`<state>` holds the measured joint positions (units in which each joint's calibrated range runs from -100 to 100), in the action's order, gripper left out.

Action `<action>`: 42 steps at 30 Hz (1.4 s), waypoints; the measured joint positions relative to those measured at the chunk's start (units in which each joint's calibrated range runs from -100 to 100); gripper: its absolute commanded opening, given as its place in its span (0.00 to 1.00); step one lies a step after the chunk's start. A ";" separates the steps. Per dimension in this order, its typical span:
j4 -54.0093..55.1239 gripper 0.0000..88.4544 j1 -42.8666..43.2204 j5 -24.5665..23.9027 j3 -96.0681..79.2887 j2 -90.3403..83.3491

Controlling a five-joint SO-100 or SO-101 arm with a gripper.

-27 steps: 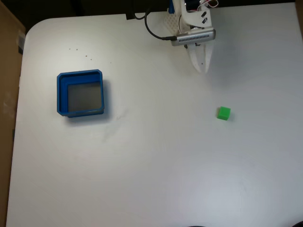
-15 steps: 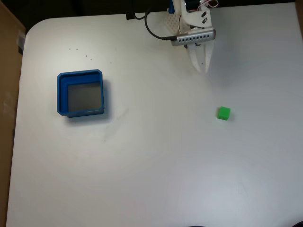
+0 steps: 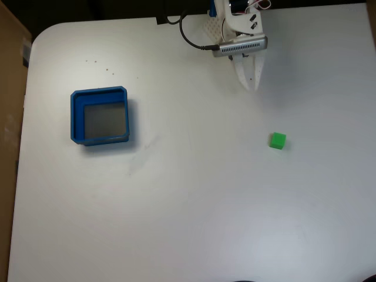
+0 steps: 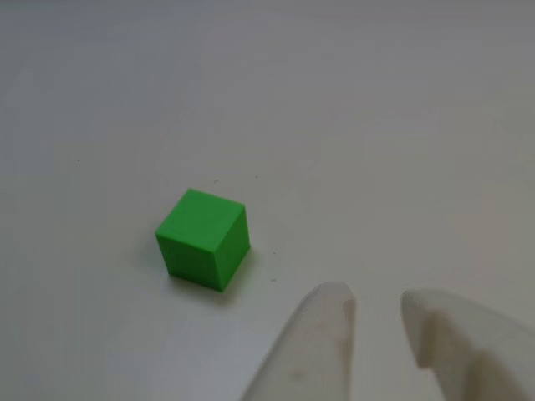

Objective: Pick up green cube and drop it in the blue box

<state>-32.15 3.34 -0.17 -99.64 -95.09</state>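
The green cube (image 3: pixel 278 140) sits alone on the white table (image 3: pixel 194 200), right of centre in the fixed view, below and slightly to the right of the gripper (image 3: pixel 251 86). Bare tabletop separates the two; nothing touches the cube. In the other view the cube (image 4: pixel 203 238) lies to the upper left of the two white fingertips (image 4: pixel 330 311) — near them, yet clearly apart, and outside the gap between them. It rests flat on one face, turned so that one vertical edge faces the camera.

The fingers are slightly spread: the other view shows a narrow strip of table between the rounded left tip and the stepped, notched right one, and they grip nothing. The gripper (image 4: pixel 376 305) enters that view from the bottom edge, tips pointing up the picture.

In the fixed view the arm (image 3: pixel 238 23) comes in from the top edge of the table, right of the middle. Its white fingers taper to a point aimed down the picture, toward the cube's side of the table. A grey slotted block (image 3: pixel 239 46) lies crosswise above the fingers, and a black cable (image 3: pixel 191 40) loops off it to the left.

The blue box (image 3: pixel 101 116) stands well apart on the left half of the table — far from both cube and gripper — its grey floor bare inside the thick blue walls.
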 measured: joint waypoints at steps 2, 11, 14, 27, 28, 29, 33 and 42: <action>0.00 0.02 0.00 0.00 0.00 0.00; 0.00 0.02 2.63 0.00 0.00 0.00; 0.00 0.02 4.62 0.00 0.00 0.00; 0.00 0.02 7.54 0.00 0.00 0.00; 0.00 0.02 7.82 0.00 0.00 0.00; 0.00 0.02 7.89 0.00 0.00 0.00; 0.00 0.02 7.89 0.00 0.09 0.00; 0.00 0.03 7.89 0.00 0.18 1.83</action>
<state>-32.15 11.24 -0.17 -99.46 -93.26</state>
